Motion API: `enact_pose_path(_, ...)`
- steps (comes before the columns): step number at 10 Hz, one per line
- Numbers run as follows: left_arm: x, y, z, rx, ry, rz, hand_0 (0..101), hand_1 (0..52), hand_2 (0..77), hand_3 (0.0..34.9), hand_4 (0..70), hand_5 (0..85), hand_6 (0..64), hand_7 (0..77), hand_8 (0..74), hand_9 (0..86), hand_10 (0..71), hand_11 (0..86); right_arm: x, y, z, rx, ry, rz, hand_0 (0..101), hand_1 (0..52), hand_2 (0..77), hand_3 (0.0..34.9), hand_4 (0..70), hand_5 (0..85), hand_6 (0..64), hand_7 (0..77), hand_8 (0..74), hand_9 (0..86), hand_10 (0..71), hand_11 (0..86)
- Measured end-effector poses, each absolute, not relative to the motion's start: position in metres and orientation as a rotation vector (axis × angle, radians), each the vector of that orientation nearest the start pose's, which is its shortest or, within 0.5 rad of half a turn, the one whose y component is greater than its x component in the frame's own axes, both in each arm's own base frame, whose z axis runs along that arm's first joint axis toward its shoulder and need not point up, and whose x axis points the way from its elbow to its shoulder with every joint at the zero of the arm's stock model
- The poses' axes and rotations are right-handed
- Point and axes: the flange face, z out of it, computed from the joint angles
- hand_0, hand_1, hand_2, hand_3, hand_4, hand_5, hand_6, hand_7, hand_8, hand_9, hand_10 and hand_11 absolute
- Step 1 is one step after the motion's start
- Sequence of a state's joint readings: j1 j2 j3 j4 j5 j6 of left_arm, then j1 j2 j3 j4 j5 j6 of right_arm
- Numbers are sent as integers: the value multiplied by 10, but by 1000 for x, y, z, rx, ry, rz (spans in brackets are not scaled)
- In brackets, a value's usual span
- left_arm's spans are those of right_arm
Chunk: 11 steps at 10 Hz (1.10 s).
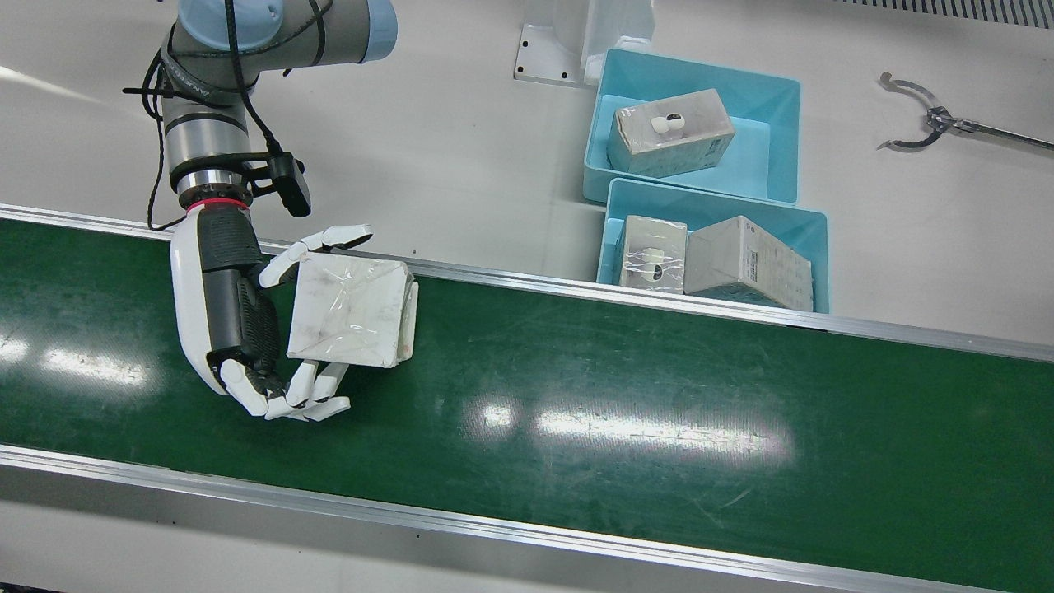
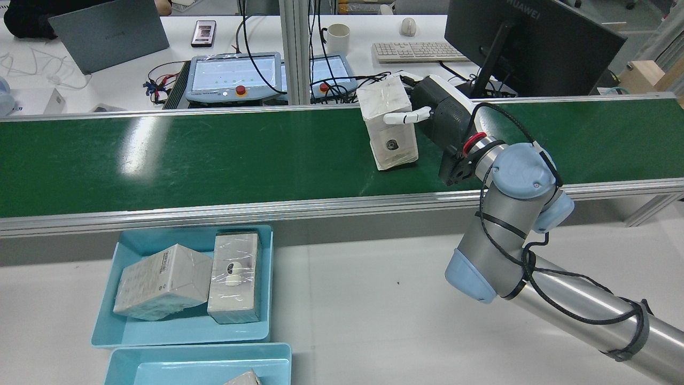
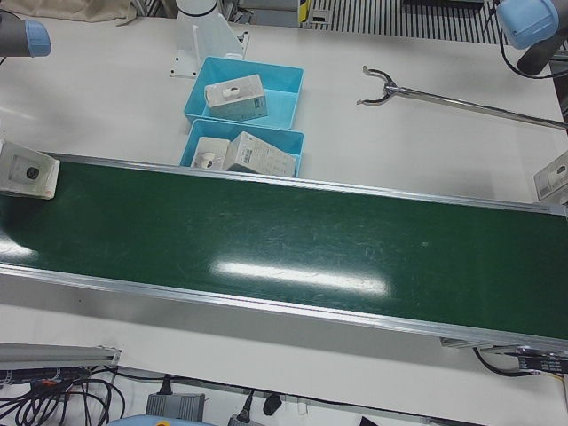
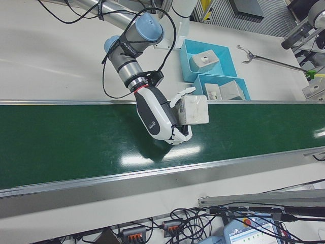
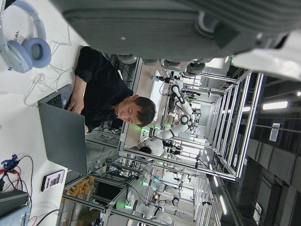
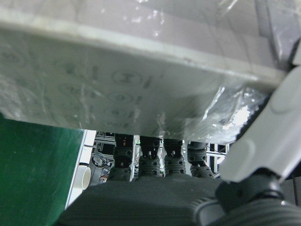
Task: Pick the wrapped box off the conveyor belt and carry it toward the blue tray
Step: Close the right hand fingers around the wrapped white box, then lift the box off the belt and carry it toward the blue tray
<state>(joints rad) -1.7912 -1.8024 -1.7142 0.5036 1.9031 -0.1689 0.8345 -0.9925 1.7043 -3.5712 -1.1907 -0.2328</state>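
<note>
The wrapped box (image 1: 350, 309), whitish under clear film, is gripped by my right hand (image 1: 239, 321), thumb on its far edge and fingers (image 1: 309, 399) curled under its near edge. It hangs tilted over the green conveyor belt (image 1: 617, 395), near the belt's far rail; the rear view shows the box (image 2: 390, 123) beside the hand (image 2: 443, 123). Two blue trays lie past the rail: the nearer tray (image 1: 819, 247) holds two wrapped boxes, the farther tray (image 1: 786, 140) one. Only a dark strip of my left hand (image 5: 188, 23) shows, in its own view.
A metal reach tool (image 1: 930, 123) lies on the white table right of the trays. A white pedestal base (image 1: 560, 41) stands behind them. Beyond the belt are teach pendants (image 2: 232, 77), a monitor (image 2: 529, 43) and a person at a laptop (image 5: 108, 94).
</note>
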Motion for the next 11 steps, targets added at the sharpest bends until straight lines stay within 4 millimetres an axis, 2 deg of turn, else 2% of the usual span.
enact_pose_path(1, -217, -508, 543, -345, 2104, -2405, 0, 0, 5, 0, 0, 11, 0, 0, 0, 0, 5, 0, -306, -591, 327, 303, 2734, -2030, 423, 0, 191, 1, 202, 698, 371, 485, 496, 502, 267, 393)
enact_pose_path(2, -217, -508, 543, -345, 2104, -2405, 0, 0, 11, 0, 0, 11, 0, 0, 0, 0, 0, 0, -304, -589, 316, 312, 2742, -1995, 433, 0, 267, 0, 218, 704, 382, 524, 529, 535, 333, 453)
enact_pose_path(3, -217, -508, 543, -345, 2104, -2405, 0, 0, 5, 0, 0, 11, 0, 0, 0, 0, 0, 0, -301, -585, 300, 320, 2750, -1947, 433, 0, 267, 0, 218, 704, 382, 524, 529, 535, 333, 453)
enact_pose_path(4, -217, -508, 543, -346, 2104, -2405, 0, 0, 5, 0, 0, 11, 0, 0, 0, 0, 5, 0, -299, -579, 283, 329, 2755, -1893, 435, 0, 284, 0, 235, 704, 382, 595, 562, 616, 404, 562)
enact_pose_path(5, -217, -508, 543, -345, 2104, -2405, 0, 0, 5, 0, 0, 11, 0, 0, 0, 0, 0, 0, -299, -570, 268, 343, 2758, -1844, 437, 0, 305, 0, 235, 704, 382, 622, 567, 654, 404, 562)
enact_pose_path(6, -217, -508, 543, -345, 2104, -2405, 0, 0, 11, 0, 0, 11, 0, 0, 0, 0, 5, 0, -303, -559, 254, 368, 2760, -1799, 440, 0, 322, 0, 235, 704, 382, 622, 616, 714, 365, 540)
enact_pose_path(7, -217, -508, 543, -345, 2104, -2405, 0, 0, 11, 0, 0, 11, 0, 0, 0, 0, 5, 0, -311, -545, 243, 404, 2764, -1762, 440, 0, 322, 0, 235, 704, 382, 622, 616, 714, 365, 540)
enact_pose_path(9, -217, -508, 543, -345, 2104, -2405, 0, 0, 5, 0, 0, 11, 0, 0, 0, 0, 5, 0, -335, -513, 222, 489, 2768, -1702, 435, 0, 322, 0, 235, 704, 382, 622, 638, 709, 371, 513)
enact_pose_path(10, -217, -508, 543, -345, 2104, -2405, 0, 0, 5, 0, 0, 11, 0, 0, 0, 0, 5, 0, -351, -497, 210, 524, 2772, -1676, 420, 0, 322, 0, 229, 693, 365, 725, 638, 687, 360, 507)
enact_pose_path(11, -217, -508, 543, -345, 2104, -2405, 0, 0, 5, 0, 0, 11, 0, 0, 0, 0, 5, 0, -370, -480, 196, 550, 2778, -1654, 420, 0, 305, 0, 229, 687, 376, 709, 638, 698, 360, 502)
